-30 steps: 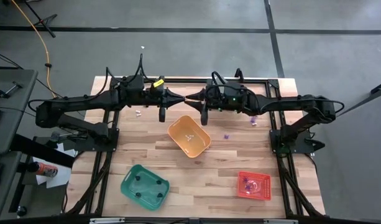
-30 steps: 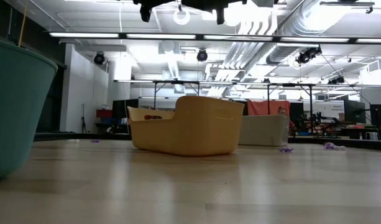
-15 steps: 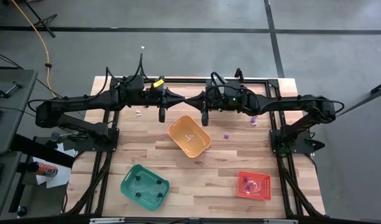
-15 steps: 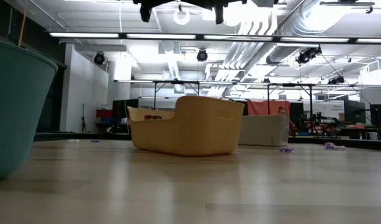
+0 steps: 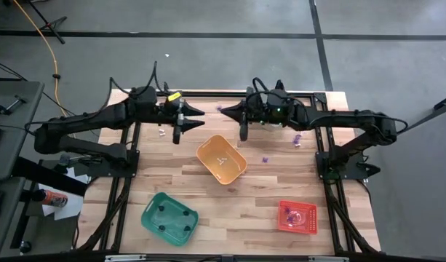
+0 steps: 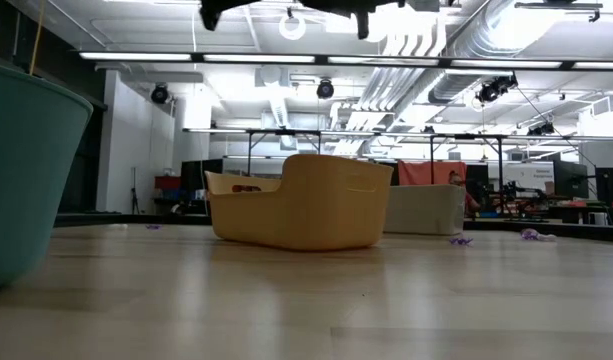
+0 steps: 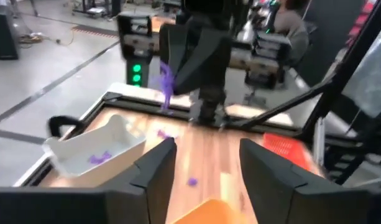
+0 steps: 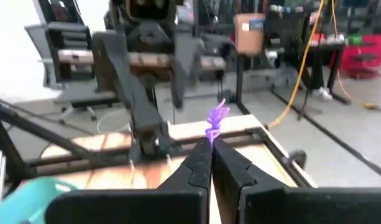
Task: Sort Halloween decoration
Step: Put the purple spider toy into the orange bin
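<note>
— From here, nearest us the teal plastic bin (image 5: 169, 216) and the red mesh basket (image 5: 297, 216) are sitting at the front of the wooden counter (image 5: 230, 196), with the orange plastic tub (image 5: 221, 159) mid-counter. What is the right arm carrying?

— A small purple twisted trinket (image 8: 215, 122). The right gripper (image 8: 208, 154) is clenching its fingers on the trinket's lower end, so most of it is sticking up past the fingertips, high above the back of the counter.

— And the left gripper (image 7: 202, 163)?

— Its fingers are standing spread and empty, facing the right one, a little apart.

— So what makes the next move go well?

— I'd say keeping that pinch firm, since the hold looks slim, and carrying it squarely over whichever bin takes purple before letting go. More purple bits (image 5: 296, 140) are lying at the far right.
</note>
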You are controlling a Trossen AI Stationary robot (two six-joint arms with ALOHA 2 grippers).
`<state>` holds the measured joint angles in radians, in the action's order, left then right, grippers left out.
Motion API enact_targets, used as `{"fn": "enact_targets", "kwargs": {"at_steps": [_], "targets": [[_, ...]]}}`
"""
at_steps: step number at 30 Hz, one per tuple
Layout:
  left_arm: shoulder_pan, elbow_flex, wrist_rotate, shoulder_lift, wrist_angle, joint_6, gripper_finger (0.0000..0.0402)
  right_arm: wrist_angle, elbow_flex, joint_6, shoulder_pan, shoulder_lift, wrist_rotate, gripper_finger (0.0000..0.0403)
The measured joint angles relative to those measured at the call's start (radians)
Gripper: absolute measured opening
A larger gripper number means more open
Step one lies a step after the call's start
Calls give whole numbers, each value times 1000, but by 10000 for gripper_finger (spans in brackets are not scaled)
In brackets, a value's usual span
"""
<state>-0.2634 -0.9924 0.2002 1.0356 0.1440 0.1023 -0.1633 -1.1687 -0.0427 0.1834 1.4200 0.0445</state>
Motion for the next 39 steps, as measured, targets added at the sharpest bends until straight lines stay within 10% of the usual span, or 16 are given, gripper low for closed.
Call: {"fn": "enact_targets", "kwargs": {"at_steps": [11,21,31,39], "targets": [[-92,0,-142,-126,203,-140,172,630,0,-156,12,-161,256,0],[-116,0,-142,-61,202,-140,169,802,237,-794,-484,-166,508,0],[-116,0,-142,-45,203,-146,169,714,430,-1747,-905,-166,333,0],[-116,0,-142,-45,203,-141,169,641,514,-2001,-937,-165,213,0]]}}
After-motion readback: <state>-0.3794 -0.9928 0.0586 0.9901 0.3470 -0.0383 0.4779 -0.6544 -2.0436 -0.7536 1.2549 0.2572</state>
